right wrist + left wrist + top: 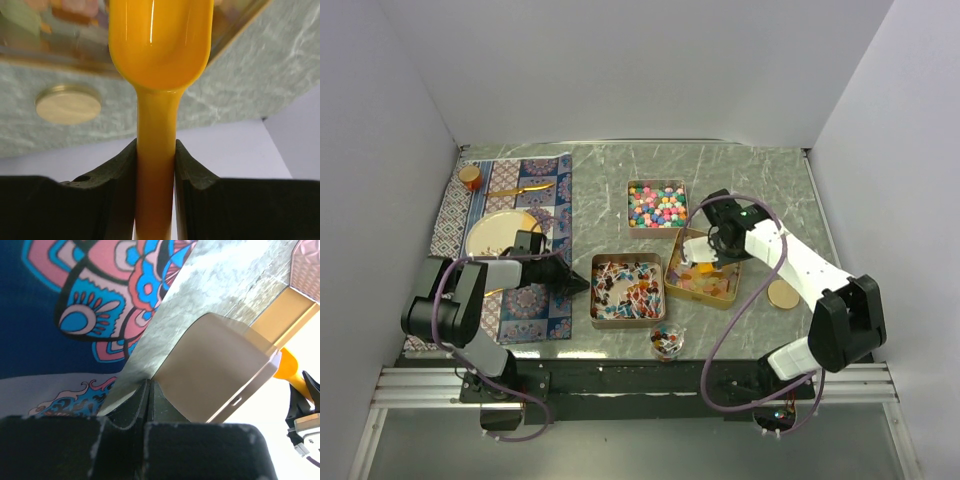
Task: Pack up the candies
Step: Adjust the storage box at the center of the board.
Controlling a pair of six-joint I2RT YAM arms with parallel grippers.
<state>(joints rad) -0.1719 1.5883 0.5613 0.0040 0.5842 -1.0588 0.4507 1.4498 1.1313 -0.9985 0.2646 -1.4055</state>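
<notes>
Jaws: right gripper [155,150] clamped on scoop [157,45] handle, bowl over squares [708,286], table's 3 o'clock. Left gripper [150,392] pressed together, empty, at mat [75,305] edge, 9 o'clock.

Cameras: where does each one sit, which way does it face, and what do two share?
Top external: above and behind the bases, looking down at the table; both arms, left gripper and right gripper, show.
Left wrist: low over the patterned mat, facing past its shut fingers to a tin.
Right wrist: facing along the orange scoop clamped between its fingers, toward a gold lid.
Shared: the scoop also shows in the left wrist view, the lid in the top view.
</notes>
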